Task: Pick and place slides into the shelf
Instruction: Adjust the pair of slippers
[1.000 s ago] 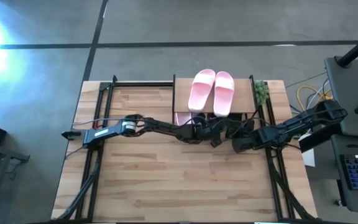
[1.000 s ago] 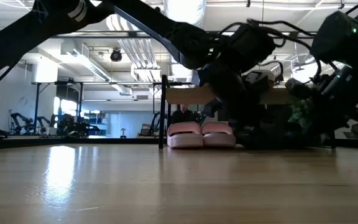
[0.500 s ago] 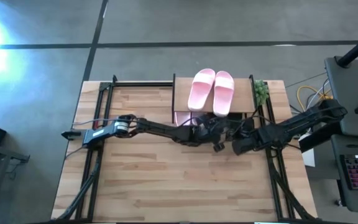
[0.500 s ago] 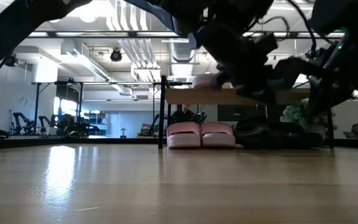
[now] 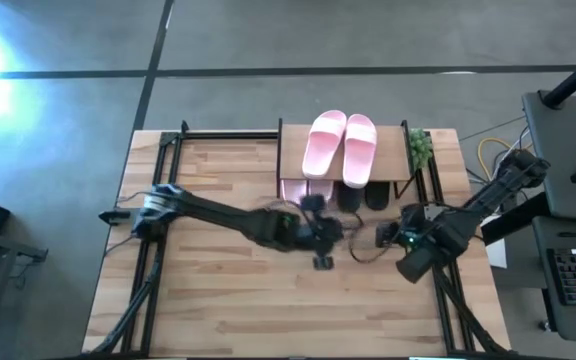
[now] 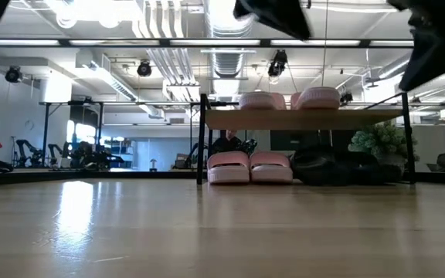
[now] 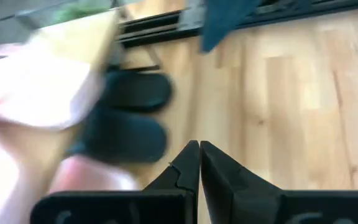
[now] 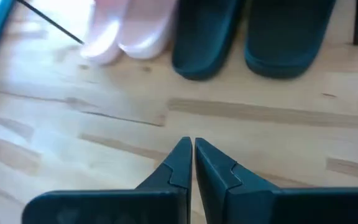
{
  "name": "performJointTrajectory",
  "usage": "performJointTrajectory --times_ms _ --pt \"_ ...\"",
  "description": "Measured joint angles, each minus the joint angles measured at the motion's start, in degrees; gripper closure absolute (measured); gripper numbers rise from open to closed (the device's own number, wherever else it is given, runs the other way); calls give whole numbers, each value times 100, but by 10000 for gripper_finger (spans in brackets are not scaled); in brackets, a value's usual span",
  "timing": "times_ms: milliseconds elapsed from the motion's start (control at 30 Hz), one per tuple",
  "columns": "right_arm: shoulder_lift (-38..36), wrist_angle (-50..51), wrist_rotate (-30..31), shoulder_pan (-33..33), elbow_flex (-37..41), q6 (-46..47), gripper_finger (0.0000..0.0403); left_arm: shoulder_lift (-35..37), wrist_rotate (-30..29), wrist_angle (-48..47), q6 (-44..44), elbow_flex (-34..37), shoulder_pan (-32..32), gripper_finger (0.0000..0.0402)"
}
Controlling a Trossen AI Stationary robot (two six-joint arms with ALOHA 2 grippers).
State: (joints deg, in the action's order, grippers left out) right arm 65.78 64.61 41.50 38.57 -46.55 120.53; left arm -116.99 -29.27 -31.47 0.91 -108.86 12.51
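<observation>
Change: both arms have drawn back from the shelf (image 5: 293,150) since half a second ago.
Left gripper (image 7: 199,163): fingers closed together, empty, black slides (image 7: 128,118) just ahead.
Right gripper (image 8: 192,159): fingers closed, empty, black pair (image 8: 247,34) ahead under the shelf.
Pink slides (image 5: 341,145): two on top, two (image 6: 249,167) below.
Meaning: all six look placed; task likely finished.

The shelf (image 5: 292,153) stands on the table (image 5: 218,300); pink slides (image 5: 340,146) lie on top, seemingly more slides (image 6: 250,167) beneath.
</observation>
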Motion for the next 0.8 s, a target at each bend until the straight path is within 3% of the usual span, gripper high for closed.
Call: performJointTrajectory --times_ms 133,233,367,567,800 --pt "0 284 428 209 -286 159 390 988 -240 -648 131 395 -57 402" --pt "0 284 595 201 -426 -35 390 1729 -553 -848 390 1012 -188 402" --pt "2 282 973 203 -598 -218 390 2794 -529 -864 816 2012 -613 402" --pt "4 286 1251 162 -818 -473 390 4039 676 -311 1227 3193 -1577 402" --pt "18 263 1220 108 -932 -489 390 4621 1014 85 1228 3952 -2663 402"
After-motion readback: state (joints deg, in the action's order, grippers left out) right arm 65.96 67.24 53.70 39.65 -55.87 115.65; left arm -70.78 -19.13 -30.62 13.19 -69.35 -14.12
